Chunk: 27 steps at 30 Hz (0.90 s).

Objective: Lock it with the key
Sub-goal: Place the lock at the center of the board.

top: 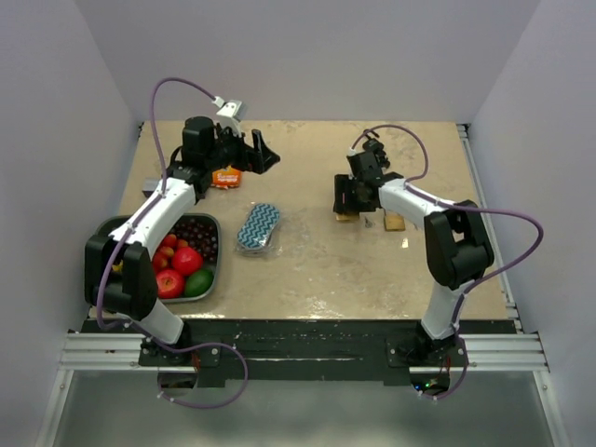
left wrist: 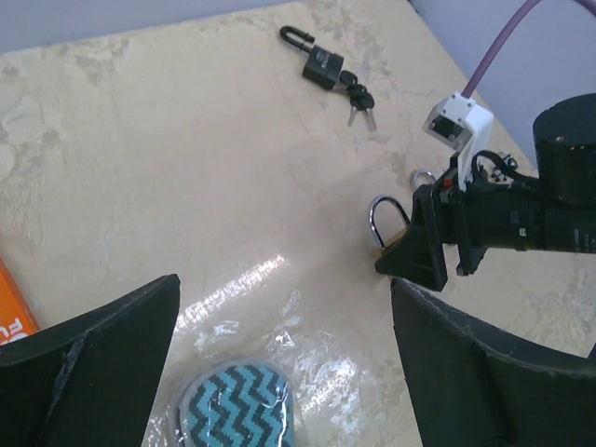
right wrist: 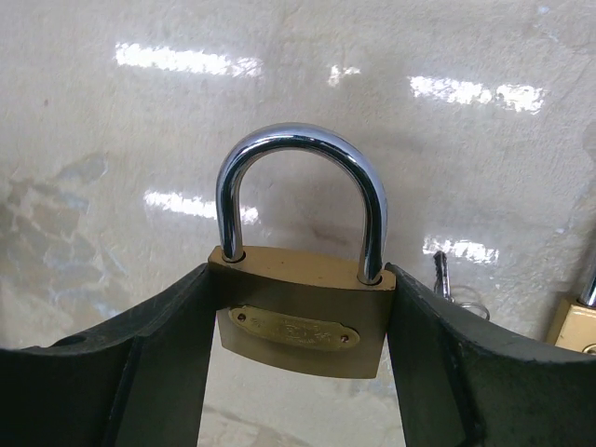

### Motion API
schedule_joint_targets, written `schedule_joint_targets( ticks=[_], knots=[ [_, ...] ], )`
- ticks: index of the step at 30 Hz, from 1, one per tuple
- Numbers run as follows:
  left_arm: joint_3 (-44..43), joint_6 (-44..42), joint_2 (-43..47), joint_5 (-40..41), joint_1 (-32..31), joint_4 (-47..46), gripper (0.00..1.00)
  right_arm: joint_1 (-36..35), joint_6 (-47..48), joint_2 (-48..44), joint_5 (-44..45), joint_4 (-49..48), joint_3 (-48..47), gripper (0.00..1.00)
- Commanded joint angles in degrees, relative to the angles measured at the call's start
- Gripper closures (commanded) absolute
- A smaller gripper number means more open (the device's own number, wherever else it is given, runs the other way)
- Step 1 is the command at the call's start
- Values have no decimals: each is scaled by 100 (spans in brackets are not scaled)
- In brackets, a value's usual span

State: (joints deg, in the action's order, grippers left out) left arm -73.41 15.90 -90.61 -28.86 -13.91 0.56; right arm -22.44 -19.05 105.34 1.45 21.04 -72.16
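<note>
Glossy beige table (right wrist: 279, 74), and a brass padlock (right wrist: 298, 321) caught between my right jaws.

My right jaws are pinching it by its two side edges, shackle pointing away from them. A small key (right wrist: 444, 277) lies flat just to their right, and my left jaws hang spread wide with nothing in them, well off to the left. The worry is that smooth brass in an edge grip could swivel or slip when a key pushes in, and that flat key may skid.
</note>
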Motion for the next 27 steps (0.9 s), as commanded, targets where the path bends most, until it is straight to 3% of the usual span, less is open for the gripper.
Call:
schedule_joint_targets(
  ticks=[1, 3, 7, 8, 11, 13, 14, 18, 27],
  knots=[
    [221, 36, 228, 223, 29, -161, 1, -24, -670, 83, 584, 49, -527, 100],
    [265, 71, 219, 206, 46, -170, 1, -33, -714, 188, 505, 67, -536, 100],
    [336, 237, 166, 118, 90, -213, 1, -50, -951, 285, 522, 85, -474, 89],
    [379, 273, 166, 100, 90, -240, 1, -50, -978, 303, 540, 85, -457, 81],
    [423, 299, 158, 91, 108, -267, 1, -59, -1013, 373, 601, 76, -422, 77],
    [415, 308, 149, 74, 117, -275, 1, -68, -1005, 382, 602, 76, -404, 66],
    [406, 308, 140, 74, 125, -275, 1, -68, -1004, 382, 602, 85, -387, 54],
    [353, 335, 78, 56, 152, -258, 1, -68, -1057, 364, 584, 120, -299, 25],
    [257, 291, 43, -67, 178, -214, 1, -68, -759, 58, 523, 68, -666, 10]
  ],
)
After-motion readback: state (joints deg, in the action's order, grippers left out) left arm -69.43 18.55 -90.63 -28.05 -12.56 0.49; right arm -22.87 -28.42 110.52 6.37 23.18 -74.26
